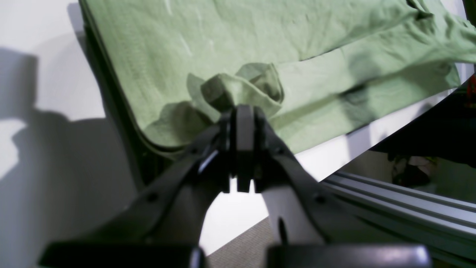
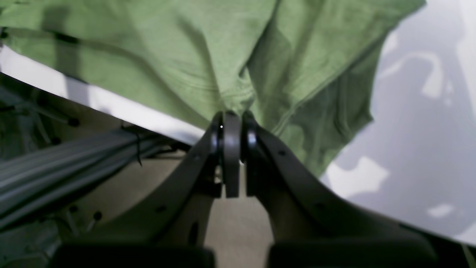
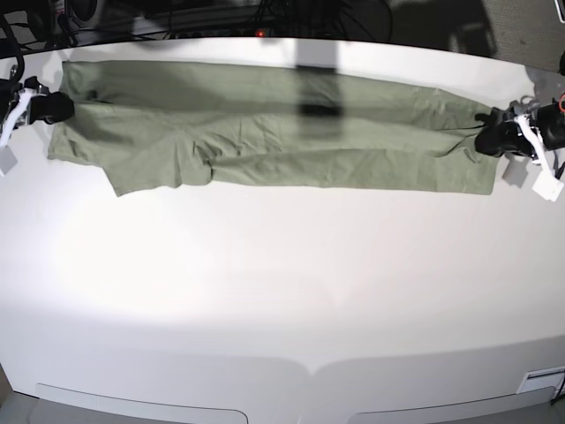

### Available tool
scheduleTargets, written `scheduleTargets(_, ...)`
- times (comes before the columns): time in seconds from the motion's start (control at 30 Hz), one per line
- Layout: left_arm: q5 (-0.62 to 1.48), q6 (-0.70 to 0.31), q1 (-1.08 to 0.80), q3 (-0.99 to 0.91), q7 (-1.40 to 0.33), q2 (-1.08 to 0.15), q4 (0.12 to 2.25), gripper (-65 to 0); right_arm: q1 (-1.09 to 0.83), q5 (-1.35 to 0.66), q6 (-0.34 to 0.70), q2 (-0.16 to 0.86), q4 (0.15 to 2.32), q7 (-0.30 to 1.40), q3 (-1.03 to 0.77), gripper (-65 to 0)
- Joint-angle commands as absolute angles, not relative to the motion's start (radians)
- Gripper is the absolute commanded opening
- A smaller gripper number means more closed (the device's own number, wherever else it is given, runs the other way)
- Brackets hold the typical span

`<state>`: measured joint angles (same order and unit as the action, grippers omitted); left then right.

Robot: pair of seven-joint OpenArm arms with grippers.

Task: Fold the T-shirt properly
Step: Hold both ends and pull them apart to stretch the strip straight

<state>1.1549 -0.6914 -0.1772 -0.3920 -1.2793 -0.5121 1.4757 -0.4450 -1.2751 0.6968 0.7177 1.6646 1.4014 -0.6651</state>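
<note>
The T-shirt (image 3: 265, 132) lies stretched out in a long band across the far side of the table (image 3: 282, 300), already folded lengthwise once, a sleeve poking out below near one end. The left gripper (image 1: 241, 111) is pinching a bunched bit of cloth at one end; the right gripper (image 2: 232, 115) is clamped on the opposite end. Seemingly the crosswise folds are left, though the layering is hard to read from here.
</note>
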Motion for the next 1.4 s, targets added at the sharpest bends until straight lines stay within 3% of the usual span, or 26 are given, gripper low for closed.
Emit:
scheduleTargets(0.0,1.177,-0.698,-0.169,-0.4,-1.268,-0.53,1.493,-65.0,-0.455,-1.295,0.698,0.746,1.68,1.396,-0.675,-65.0)
scheduleTargets(0.4,1.175,-0.698,-0.169,-0.4,-1.318,-0.53,1.493,-65.0,-0.474,-1.29,0.698,0.739,1.68,1.396,-0.675,-65.0)
scheduleTargets(0.6,1.042,-0.698,-0.169,-0.4,-1.317,-0.53,1.493,-65.0,-0.474,-1.285,0.698,0.739,1.68,1.396,-0.675,-65.0)
scheduleTargets(0.63,1.02,-0.698,-0.169,-0.4,-1.316,-0.53,1.493,-65.0,-0.474,-1.279,0.698,0.739,1.68,1.396,-0.675,-62.8)
scheduleTargets(0.73,0.995,-0.698,-0.168,-0.4,-1.316,-0.53,1.493,-65.0,-0.475,-1.231,0.698,0.739,1.68,1.396,-0.675,-42.3)
scheduleTargets(0.83,0.995,-0.698,-0.168,-0.4,-1.301,-0.53,1.493,-65.0,-0.475,-1.18,0.698,0.739,1.68,1.396,-0.675,-31.9)
scheduleTargets(1.13,0.995,-0.698,-0.166,-0.4,-1.283,-0.53,1.493,-65.0,-0.473,-1.073,0.698,0.74,1.68,1.389,-0.675,-30.7)
scheduleTargets(1.37,0.923,-0.698,-0.166,-0.4,-1.246,-0.53,1.493,-65.0,-0.442,-0.894,0.698,0.74,1.68,1.186,-0.675,-30.7)
